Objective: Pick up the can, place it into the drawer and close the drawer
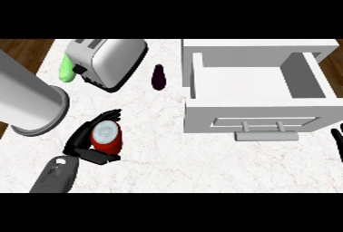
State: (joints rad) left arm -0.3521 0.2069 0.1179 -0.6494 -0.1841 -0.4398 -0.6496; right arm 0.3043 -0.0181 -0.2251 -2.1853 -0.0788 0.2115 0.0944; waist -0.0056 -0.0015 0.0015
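A red can (107, 137) with a silver lid stands upright on the marble counter at the lower left. My left hand (84, 141) is curled round it, fingers above and thumb below. The white drawer (256, 106) stands pulled open at the right, its inside bare, with a grey handle (266, 135) on its front. Only the fingertips of my right hand (337, 141) show at the right edge, below the drawer's front corner.
A silver toaster (107, 60) sits at the back left with a green object (66, 69) beside it. A dark eggplant (158, 77) lies between toaster and drawer. A large grey cylinder (28, 105) stands at the left edge.
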